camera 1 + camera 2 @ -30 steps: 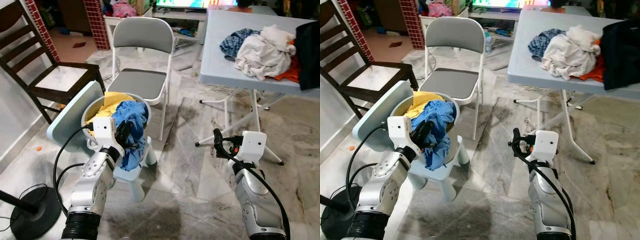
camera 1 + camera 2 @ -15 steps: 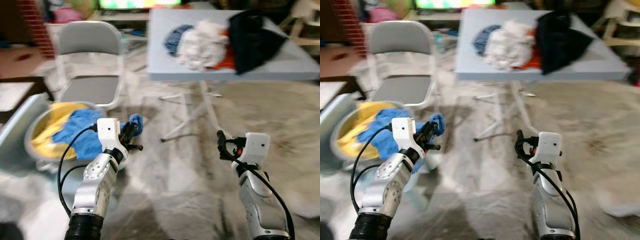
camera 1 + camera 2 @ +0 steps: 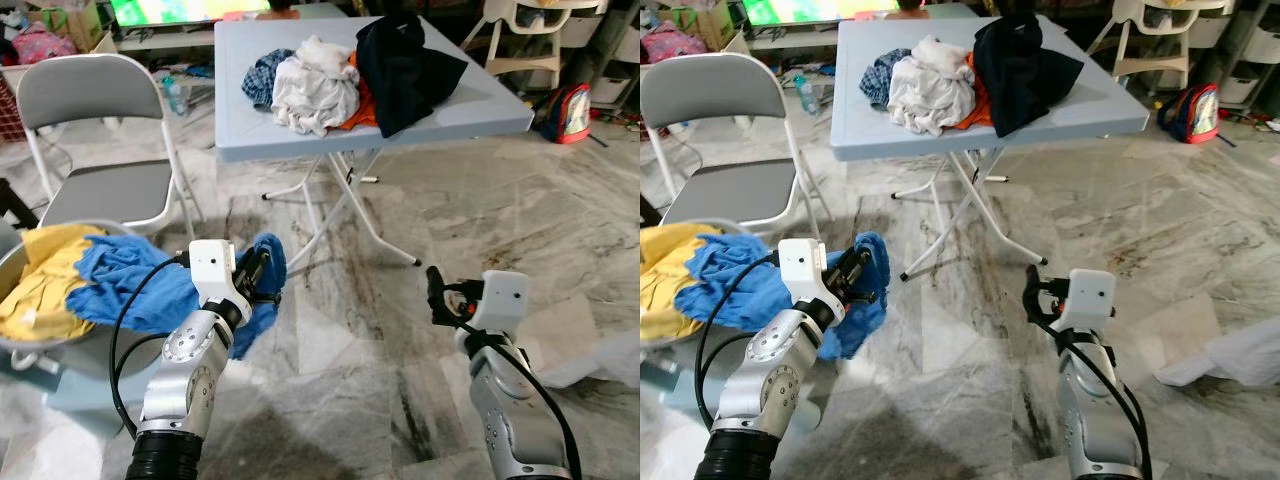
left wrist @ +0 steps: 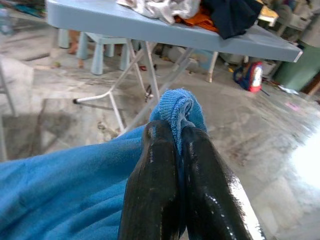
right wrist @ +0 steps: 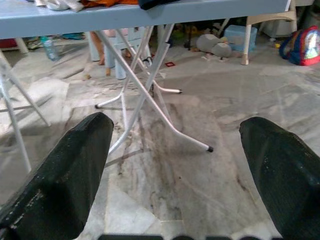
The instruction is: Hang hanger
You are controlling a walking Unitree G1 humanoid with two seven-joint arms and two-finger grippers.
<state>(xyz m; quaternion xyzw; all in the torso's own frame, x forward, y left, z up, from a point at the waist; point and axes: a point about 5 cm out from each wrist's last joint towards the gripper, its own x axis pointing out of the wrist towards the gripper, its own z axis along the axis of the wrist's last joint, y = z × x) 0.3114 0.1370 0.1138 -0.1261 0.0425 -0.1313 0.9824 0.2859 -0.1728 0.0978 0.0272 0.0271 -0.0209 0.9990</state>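
My left gripper [image 3: 262, 272] is shut on a fold of a blue garment [image 3: 140, 290], pinched between its two black fingers [image 4: 160, 165]. The garment trails back from the gripper to a metal basin [image 3: 20, 345] at my left, which also holds a yellow cloth [image 3: 35, 290]. My right gripper [image 3: 437, 295] is held out low over the marble floor, open, with nothing between its fingers [image 5: 75, 170]. It points toward the legs of a folding table [image 5: 150, 75].
A light blue folding table [image 3: 470, 110] stands ahead with a pile of clothes [image 3: 330, 70] on it. A grey folding chair [image 3: 100, 190] is at the left. A backpack [image 3: 565, 100] lies on the floor and a white cloth [image 3: 600, 360] hangs at the right.
The camera has swung to the right, bringing the table to the middle. My left gripper keeps its hold, and the blue garment now stretches out of the basin.
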